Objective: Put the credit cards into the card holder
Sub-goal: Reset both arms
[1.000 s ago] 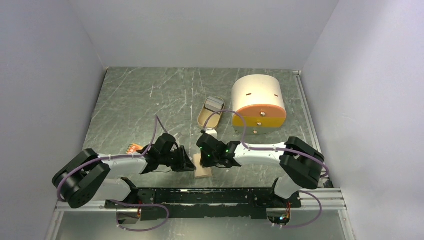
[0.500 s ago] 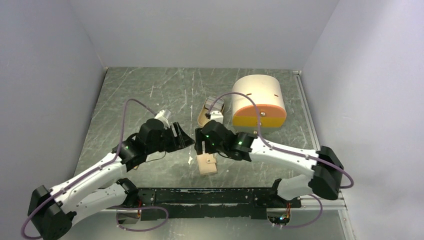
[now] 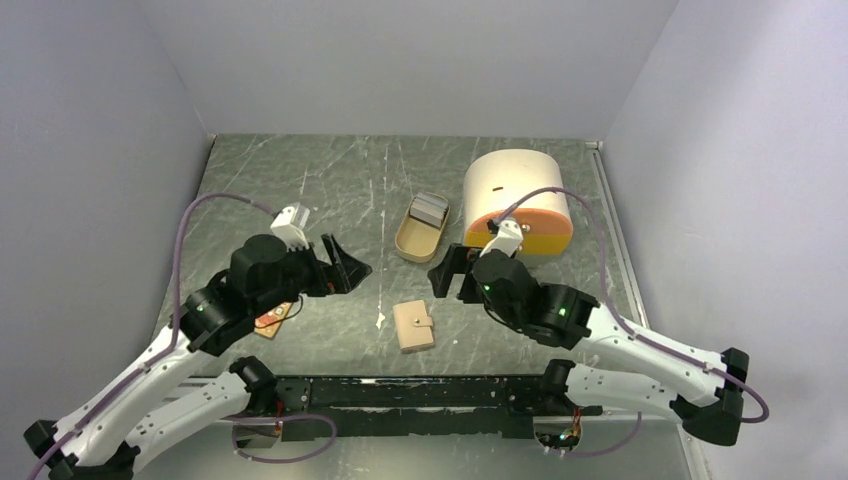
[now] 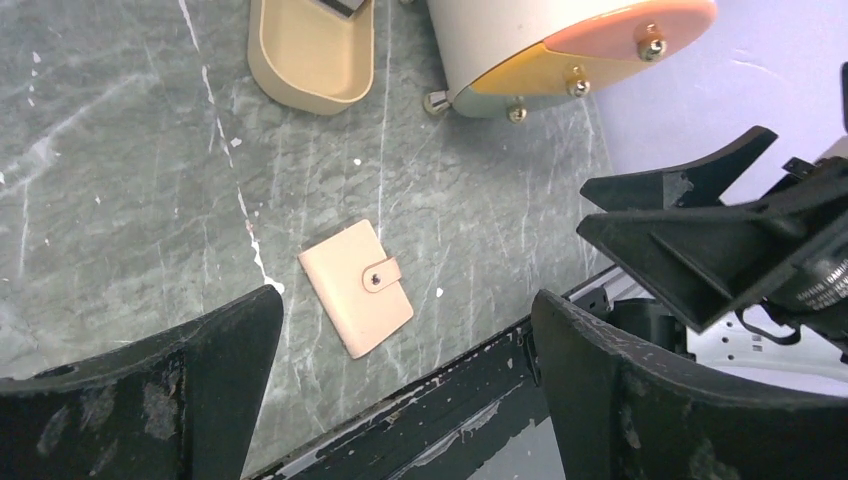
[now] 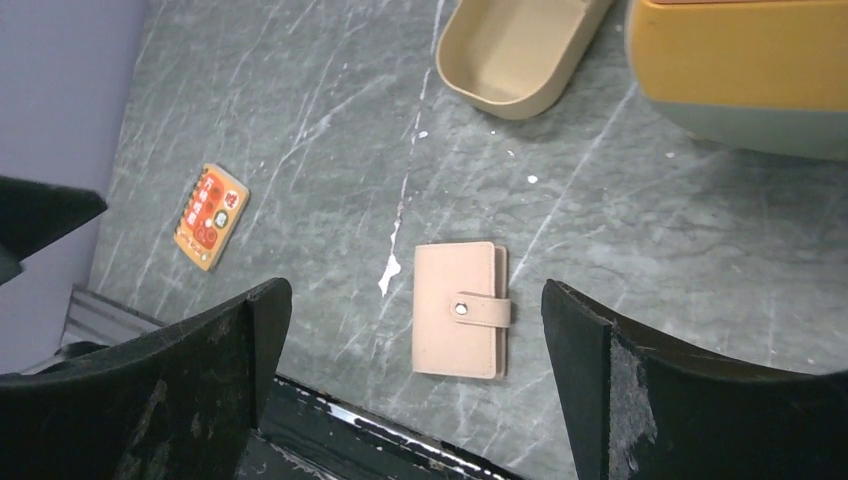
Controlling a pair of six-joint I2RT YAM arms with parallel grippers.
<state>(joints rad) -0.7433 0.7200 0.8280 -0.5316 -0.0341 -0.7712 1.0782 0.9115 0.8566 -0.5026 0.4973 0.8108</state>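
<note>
The beige card holder lies folded, snap tab fastened, on the grey table near the front rail. It also shows in the left wrist view and the right wrist view. No credit cards show as such. My left gripper hangs above the table, left of and behind the holder, jaws wide open and empty. My right gripper hangs right of and behind the holder, also wide open and empty.
A tan oval tray stands behind the holder with a small greyish item at its far end. A cream box with an orange front is to its right. An orange-red dotted piece lies at the left. The black rail runs along the near edge.
Both grippers were shut low at the card holder; both have opened wide, risen and pulled apart. The holder now lies alone on the table.
</note>
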